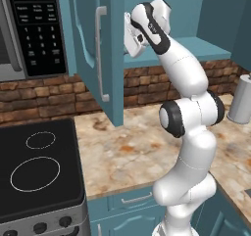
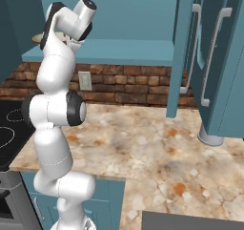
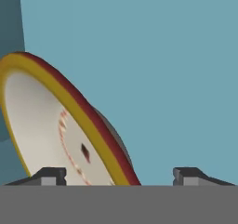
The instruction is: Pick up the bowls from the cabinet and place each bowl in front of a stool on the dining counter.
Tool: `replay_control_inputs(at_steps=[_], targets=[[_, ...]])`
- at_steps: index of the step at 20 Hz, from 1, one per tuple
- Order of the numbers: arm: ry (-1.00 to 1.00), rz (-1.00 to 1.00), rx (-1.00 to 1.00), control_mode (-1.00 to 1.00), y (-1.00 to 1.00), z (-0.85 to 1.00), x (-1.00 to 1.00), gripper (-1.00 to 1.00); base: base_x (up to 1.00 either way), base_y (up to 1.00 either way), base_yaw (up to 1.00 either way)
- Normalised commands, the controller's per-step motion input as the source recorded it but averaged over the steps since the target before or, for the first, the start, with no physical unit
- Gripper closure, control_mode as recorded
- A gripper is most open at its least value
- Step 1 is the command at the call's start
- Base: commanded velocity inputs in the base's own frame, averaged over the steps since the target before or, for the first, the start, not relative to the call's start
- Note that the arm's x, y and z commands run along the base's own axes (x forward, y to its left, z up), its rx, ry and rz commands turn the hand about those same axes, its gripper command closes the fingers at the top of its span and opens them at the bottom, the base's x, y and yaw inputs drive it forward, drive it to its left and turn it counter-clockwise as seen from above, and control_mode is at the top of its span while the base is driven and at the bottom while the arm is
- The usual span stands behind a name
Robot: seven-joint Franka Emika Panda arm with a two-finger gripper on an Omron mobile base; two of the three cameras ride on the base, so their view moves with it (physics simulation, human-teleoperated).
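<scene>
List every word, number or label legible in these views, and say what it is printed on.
Microwave keypad: rows of white labels and digits on the black panel, the digits 1–9 and 0 legible, the labels too small and blurred to read.
Bowl: only red pattern marks inside, no lettering.
No other text shows.

place: home kitchen
cues: microwave [image 1: 29,29] at 10 o'clock, cooktop [image 1: 37,166] at 8, marble worktop [image 1: 132,152], teal cabinet [image 1: 93,49], brick backsplash [image 2: 128,86]

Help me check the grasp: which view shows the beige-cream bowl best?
The hand view: the bowl looms close, between the open fingers. The right base view shows a sliver behind the arm.
</scene>
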Motion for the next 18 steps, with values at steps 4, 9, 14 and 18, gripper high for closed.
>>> replay_control_inputs(at_steps=[4, 9, 14, 18], targets=[[0.00, 0.00, 0.00, -1.00, 0.00, 0.00, 0.00, 1.00, 0.00, 0.00, 0.00], [0.00, 0.00, 0.00, -1.00, 0.00, 0.00, 0.00, 1.00, 0.00, 0.00, 0.00], [0.00, 0.00, 0.00, -1.00, 0.00, -0.01, 0.00, 1.00, 0.00, 0.00, 0.00], [-0.02, -0.10, 0.00, -1.00, 0.00, -0.05, 0.00, 1.00, 0.00, 0.00, 0.00]])
